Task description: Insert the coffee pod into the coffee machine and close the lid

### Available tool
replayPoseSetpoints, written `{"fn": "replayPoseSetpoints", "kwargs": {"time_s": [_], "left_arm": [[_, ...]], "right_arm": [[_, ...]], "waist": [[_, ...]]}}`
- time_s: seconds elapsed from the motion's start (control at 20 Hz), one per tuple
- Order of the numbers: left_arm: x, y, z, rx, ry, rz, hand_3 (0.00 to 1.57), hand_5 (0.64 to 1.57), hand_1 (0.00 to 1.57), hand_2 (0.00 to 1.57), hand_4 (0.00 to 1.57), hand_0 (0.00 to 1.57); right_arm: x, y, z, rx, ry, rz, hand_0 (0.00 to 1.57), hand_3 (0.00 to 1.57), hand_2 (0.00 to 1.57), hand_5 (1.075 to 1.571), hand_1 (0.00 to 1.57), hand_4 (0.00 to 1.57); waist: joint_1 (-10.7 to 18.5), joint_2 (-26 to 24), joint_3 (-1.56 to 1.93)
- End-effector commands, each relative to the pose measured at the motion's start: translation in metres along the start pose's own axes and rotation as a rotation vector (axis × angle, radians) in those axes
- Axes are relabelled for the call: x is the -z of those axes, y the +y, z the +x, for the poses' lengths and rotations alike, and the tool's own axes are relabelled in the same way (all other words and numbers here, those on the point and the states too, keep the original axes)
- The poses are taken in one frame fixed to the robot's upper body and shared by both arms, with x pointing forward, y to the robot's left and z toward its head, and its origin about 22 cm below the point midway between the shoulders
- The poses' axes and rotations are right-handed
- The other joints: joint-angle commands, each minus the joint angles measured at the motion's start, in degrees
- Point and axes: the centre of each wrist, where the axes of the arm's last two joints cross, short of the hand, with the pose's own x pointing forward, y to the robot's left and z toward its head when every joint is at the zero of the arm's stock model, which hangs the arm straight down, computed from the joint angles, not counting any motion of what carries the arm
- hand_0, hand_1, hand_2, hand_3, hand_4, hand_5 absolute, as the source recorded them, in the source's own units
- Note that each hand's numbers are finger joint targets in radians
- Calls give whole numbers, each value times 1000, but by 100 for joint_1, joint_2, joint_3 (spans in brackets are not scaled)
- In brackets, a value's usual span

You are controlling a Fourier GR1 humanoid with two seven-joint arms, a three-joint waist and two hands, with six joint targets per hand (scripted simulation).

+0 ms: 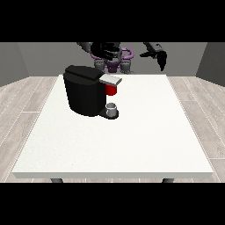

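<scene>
A black coffee machine [84,92] stands on the left half of the white table [132,140]. Its silver lid [110,79] lies low over the head, with a red part [111,89] showing just beneath it. No separate coffee pod is visible. A small grey cup [112,107] sits on the machine's drip base. The hand at the view's left [105,49] hovers above and behind the machine, fingers curled, holding nothing I can see. The hand at the view's right [159,56] is raised over the table's far right edge, its fingers hanging relaxed and empty.
The robot's torso [115,61] stands behind the table's far edge. Wooden floor surrounds the table, and grey walls close the back.
</scene>
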Motion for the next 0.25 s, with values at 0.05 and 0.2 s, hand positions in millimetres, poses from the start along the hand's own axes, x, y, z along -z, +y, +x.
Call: {"fn": "replayPoseSetpoints", "kwargs": {"time_s": [0.05,0.2], "left_arm": [[-22,-5,-23,-28,27,22,0,1571,0,0,245,0],[-18,-3,-23,-18,56,52,0,1571,0,0,192,0]], "right_arm": [[-45,18,-38,162,23,-17,0,0,0,1571,0,286],[-76,34,-57,213,94,-71,0,0,0,1571,0,157]], "waist": [[-193,-391,1],[-461,-612,2]]}}
